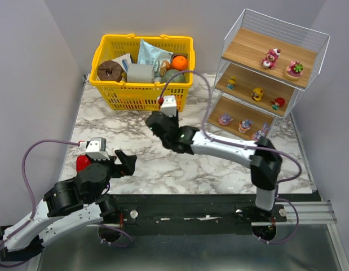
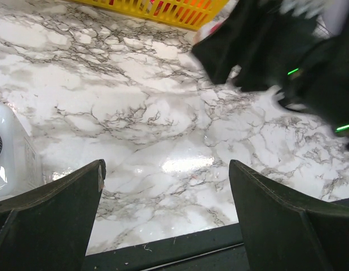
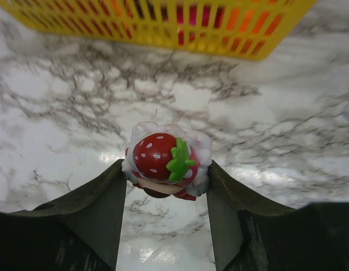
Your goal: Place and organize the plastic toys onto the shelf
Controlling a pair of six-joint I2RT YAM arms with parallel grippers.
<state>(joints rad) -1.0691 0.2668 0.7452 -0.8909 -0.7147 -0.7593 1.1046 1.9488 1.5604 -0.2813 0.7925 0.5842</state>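
Note:
A strawberry-topped toy (image 3: 163,158), red with a green leaf and white cream, sits pinched between the fingertips of my right gripper (image 3: 166,169). From above, that gripper (image 1: 158,122) hangs over the marble just in front of the basket and hides the toy. The shelf (image 1: 237,49) stands at the back right. A pink bear (image 1: 270,57) and a cupcake (image 1: 294,70) are on its top board, three small figures (image 1: 257,94) on the middle board, and three more (image 1: 245,125) on the bottom. My left gripper (image 1: 127,162) is open and holds nothing near the front left (image 2: 166,169).
A yellow basket (image 1: 135,97) full of packets and food items stands at the back centre. A red object (image 1: 82,163) lies beside the left arm. A white object (image 2: 10,152) shows at the left edge of the left wrist view. The right arm (image 2: 275,51) crosses the table's middle.

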